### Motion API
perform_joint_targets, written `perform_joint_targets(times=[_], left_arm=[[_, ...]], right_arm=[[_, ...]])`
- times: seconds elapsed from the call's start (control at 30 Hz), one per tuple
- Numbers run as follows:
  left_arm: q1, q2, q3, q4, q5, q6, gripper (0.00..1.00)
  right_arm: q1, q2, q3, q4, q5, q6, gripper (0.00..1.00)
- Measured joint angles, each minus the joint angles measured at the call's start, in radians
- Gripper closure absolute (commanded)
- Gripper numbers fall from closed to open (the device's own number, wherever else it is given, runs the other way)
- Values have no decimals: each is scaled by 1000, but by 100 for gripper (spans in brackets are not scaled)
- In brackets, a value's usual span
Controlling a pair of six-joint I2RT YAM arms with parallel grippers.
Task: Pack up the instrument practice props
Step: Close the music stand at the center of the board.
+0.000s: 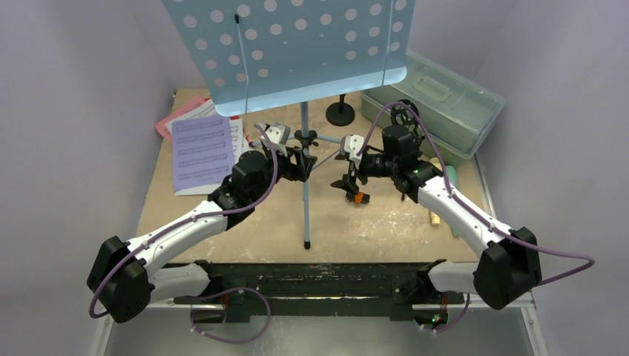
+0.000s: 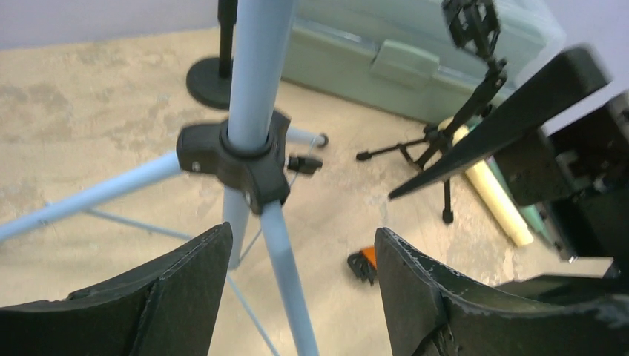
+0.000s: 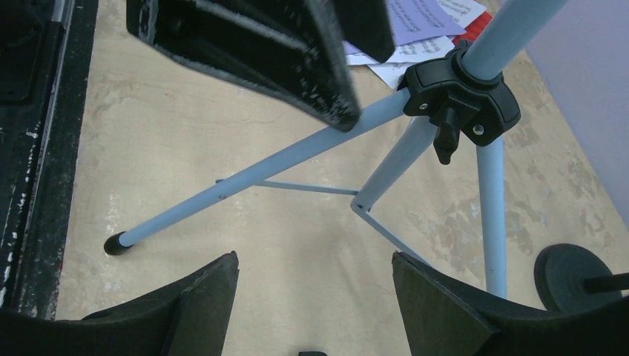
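The sheet-music rack (image 1: 297,52) stands upright on its tripod near the middle of the tabletop (image 1: 386,222), its perforated desk leaning over the far edge. Both arms face the black tripod hub (image 2: 241,156) from opposite sides. The left gripper (image 2: 303,245) is spread wide and holds nothing, and the right gripper (image 3: 315,267) is spread and empty too.

The step in hand looks like collapsing the stand. To do it well, one gripper should pinch the pole just above the hub to steady it while the other turns the small black knob (image 3: 447,137). The legs should fold only once the knob is slack, or the tall rack may tip.

The music pages (image 1: 200,152) lie near the far left corner. A black mic holder (image 2: 438,141) and a long cream tube sit toward the right edge, in front of the plastic case (image 1: 438,100).

The pages show printed staves that are too small to read, and no brand or label is legible.
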Motion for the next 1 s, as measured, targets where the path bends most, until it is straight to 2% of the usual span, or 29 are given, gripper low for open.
perform_joint_targets(times=[0.1, 0.33, 0.57, 0.67, 0.73, 0.87, 1.0], left_arm=[[-2, -11, -37, -38, -4, -31, 32], [-68, 16, -45, -138, -161, -129, 56], [-156, 139, 32, -256, -384, -219, 63], [-181, 169, 77, -311, -452, -243, 70], [-193, 192, 106, -331, -485, -256, 78], [-206, 224, 138, -348, -512, -262, 100], [-209, 226, 141, -351, -521, -253, 100]], right_arm=[[-13, 3, -1, 1, -13, 13, 20], [-45, 15, -2, 13, -12, 34, 20], [-56, 29, -6, 16, -11, 46, 20], [-59, 30, -6, 16, -11, 48, 19], [-63, 30, -6, 16, -11, 50, 20], [-69, 30, -7, 16, -11, 51, 20], [-85, 30, -10, 16, -13, 51, 19]])
